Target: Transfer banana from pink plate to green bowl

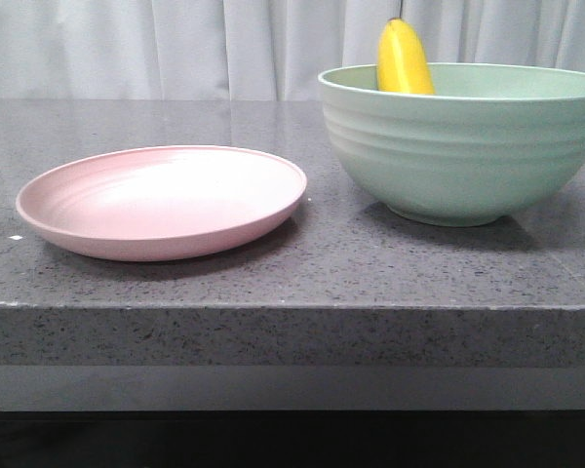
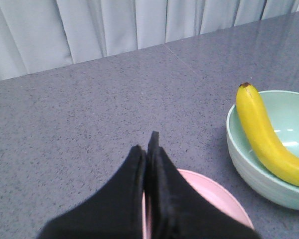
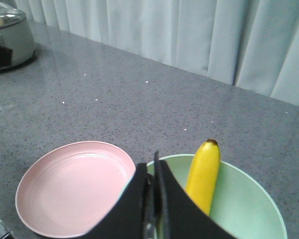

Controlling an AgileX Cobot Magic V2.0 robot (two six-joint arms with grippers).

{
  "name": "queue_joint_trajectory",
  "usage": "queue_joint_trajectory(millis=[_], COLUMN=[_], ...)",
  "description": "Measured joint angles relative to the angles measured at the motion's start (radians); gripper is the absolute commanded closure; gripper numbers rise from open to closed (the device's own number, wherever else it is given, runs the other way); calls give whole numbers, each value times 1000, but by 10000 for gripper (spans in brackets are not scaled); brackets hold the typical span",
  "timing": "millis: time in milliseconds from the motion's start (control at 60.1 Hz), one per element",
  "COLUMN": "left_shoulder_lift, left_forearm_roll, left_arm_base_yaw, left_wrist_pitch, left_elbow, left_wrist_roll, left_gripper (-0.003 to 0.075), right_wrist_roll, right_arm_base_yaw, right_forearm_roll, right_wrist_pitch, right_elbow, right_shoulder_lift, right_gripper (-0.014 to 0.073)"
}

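While banana leans in green bowl, pink plate bare; both tools pressed together, gripping nothing; no writing legible.

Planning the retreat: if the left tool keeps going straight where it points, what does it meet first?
Probably just bare countertop. The left tool, shut, points past the pink plate, clear of the green bowl; depth uncertain.

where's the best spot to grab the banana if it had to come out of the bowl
Probably the upper stretch of the curved yellow banana, just below its dark tip. That end leans on the rim of the ridged mint-green bowl and sticks up above it, so a tool coming from above could close across it; the lower end lies deep inside.
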Motion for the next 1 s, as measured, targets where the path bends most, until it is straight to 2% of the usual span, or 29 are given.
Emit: queue_joint_trajectory(millis=[299,482,648,998], left_shoulder_lift=[-426,-629,-714,-720], left_forearm_roll=[14,14,14,14], left_arm_base_yaw=[11,11,11,11], left_wrist_pitch=[-111,-119,-120,-128], left_elbow=[405,573,607,611], left_wrist_roll=[-7,-6,-6,-6], left_gripper=[741,741,741,741], right_wrist_roll=[2,4,4,4], right_arm_base_yaw=[0,0,0,0], right_forearm_roll=[4,24,51,58], right_wrist_pitch=[-58,-73,-71,-68], right_elbow=[365,475,483,483], right_shoulder_lift=[-335,-470,-505,-505], right_gripper=[654,654,654,654])
